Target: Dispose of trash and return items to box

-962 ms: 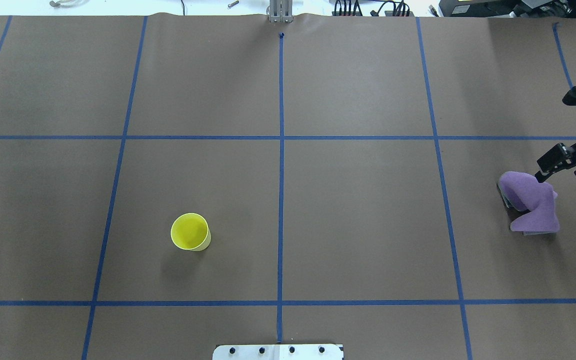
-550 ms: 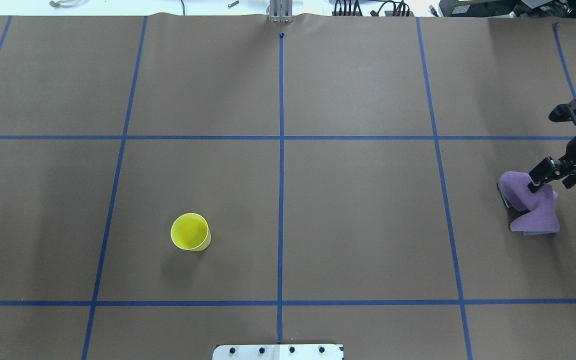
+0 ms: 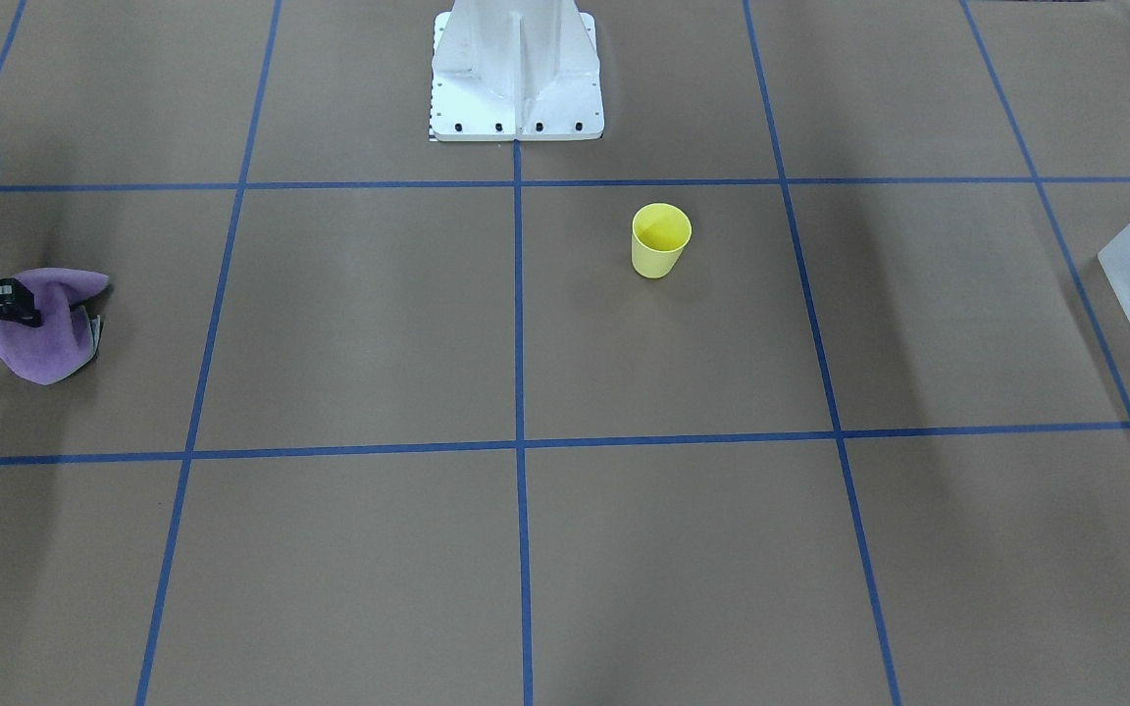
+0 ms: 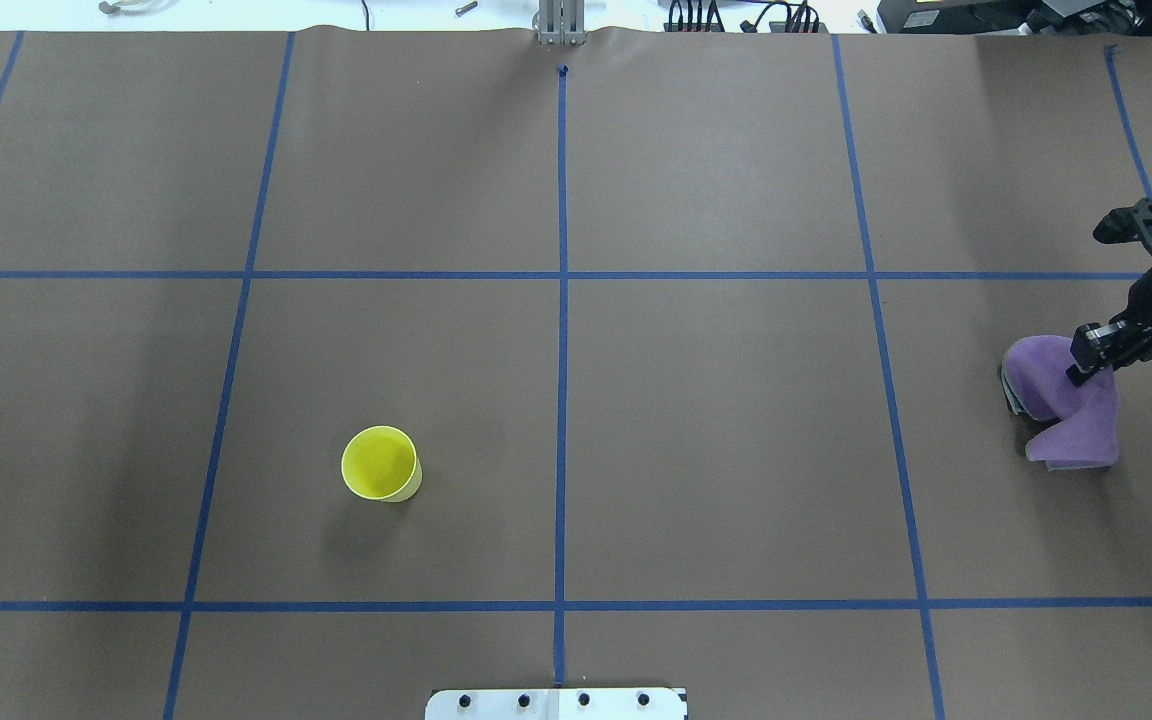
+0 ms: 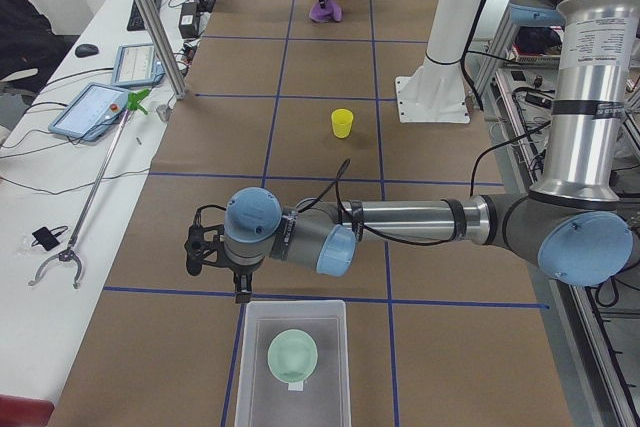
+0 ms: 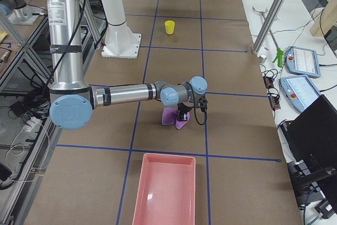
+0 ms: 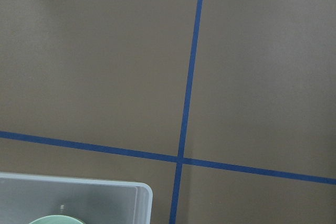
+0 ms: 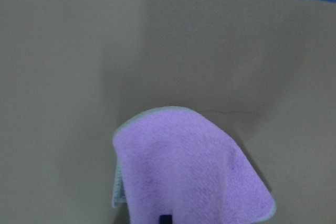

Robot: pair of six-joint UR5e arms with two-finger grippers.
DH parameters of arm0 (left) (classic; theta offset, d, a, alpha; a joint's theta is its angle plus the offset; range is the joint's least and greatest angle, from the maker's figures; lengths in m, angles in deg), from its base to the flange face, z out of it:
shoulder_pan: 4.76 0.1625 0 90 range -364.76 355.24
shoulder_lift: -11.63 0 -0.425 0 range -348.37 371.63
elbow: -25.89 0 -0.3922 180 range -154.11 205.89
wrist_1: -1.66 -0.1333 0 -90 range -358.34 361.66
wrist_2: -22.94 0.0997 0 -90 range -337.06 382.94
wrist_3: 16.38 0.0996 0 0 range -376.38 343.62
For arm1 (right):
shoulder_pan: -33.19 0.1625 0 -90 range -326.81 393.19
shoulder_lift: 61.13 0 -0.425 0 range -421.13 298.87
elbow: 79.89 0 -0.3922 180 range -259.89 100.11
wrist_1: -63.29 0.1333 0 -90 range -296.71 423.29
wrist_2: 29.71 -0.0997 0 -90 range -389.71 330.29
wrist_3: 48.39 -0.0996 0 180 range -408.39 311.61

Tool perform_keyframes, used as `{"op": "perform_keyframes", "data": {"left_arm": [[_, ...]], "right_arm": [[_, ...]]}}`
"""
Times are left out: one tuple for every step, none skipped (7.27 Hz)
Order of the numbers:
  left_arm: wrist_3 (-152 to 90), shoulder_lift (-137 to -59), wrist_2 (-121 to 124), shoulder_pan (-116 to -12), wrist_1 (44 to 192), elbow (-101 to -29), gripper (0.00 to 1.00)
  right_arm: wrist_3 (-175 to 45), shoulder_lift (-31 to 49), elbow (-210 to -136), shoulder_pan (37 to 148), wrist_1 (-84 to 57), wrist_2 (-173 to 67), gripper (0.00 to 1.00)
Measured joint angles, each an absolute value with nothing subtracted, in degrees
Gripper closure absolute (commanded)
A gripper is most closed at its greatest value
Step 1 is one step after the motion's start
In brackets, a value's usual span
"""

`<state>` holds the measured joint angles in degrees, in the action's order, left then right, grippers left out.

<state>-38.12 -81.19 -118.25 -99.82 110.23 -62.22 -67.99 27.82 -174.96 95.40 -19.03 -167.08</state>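
Lift straight up, right gripper (image 4: 1084, 368) pinched on the peak of the purple cloth (image 4: 1061, 402) (left gripper (image 5: 213, 269) by the box (image 5: 252, 367): spread or closed, impossible to tell), then across to the pink tray (image 6: 163, 193), yellow cup (image 4: 381, 463) upright mid-table.

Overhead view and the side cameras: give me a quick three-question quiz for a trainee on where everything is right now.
1. True or false: the yellow cup lies tipped on its side.
2. Pick one. The mint-green bowl sits: A) inside the translucent bin; B) in the pink tray; C) inside the yellow cup.
3. Short answer: which arm has its jaws at the purple cloth?

Key: 1 false, it stands upright with its mouth up. 2 A. 3 the right arm; the right gripper pinches the top of the cloth.
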Motion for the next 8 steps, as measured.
{"op": "perform_keyframes", "data": {"left_arm": [[-42.4,-81.1,-118.3,-98.0,110.1,-64.6,0.01],[-46.9,-81.1,-118.3,-95.2,110.1,-66.8,0.01],[-52.4,-81.2,-117.8,-91.5,110.3,-68.9,0.01],[-59.0,-81.4,-116.3,-86.9,110.5,-72.0,0.01],[-65.8,-81.4,-113.8,-81.6,110.6,-75.7,0.01],[-72.6,-81.4,-111.0,-75.9,110.6,-79.4,0.01],[-79.2,-81.4,-108.3,-70.2,110.8,-82.8,0.01],[-85.6,-81.8,-105.4,-64.7,111.0,-85.8,0.02]], "right_arm": [[-70.1,28.3,-177.9,95.5,-19.2,-167.1,1.00],[-73.9,28.5,-180.8,95.8,-19.5,-167.1,1.00],[-76.5,28.6,-183.0,96.9,-19.6,-167.2,1.00],[-77.6,28.7,-184.2,99.2,-19.7,-167.2,1.00],[-77.7,28.8,-184.7,102.1,-19.8,-167.3,1.00],[-77.0,29.2,-184.9,105.1,-19.9,-167.4,1.00],[-74.5,29.9,-184.9,108.3,-20.6,-167.6,1.00],[-69.6,30.3,-184.9,111.8,-23.1,-167.6,1.00]]}}
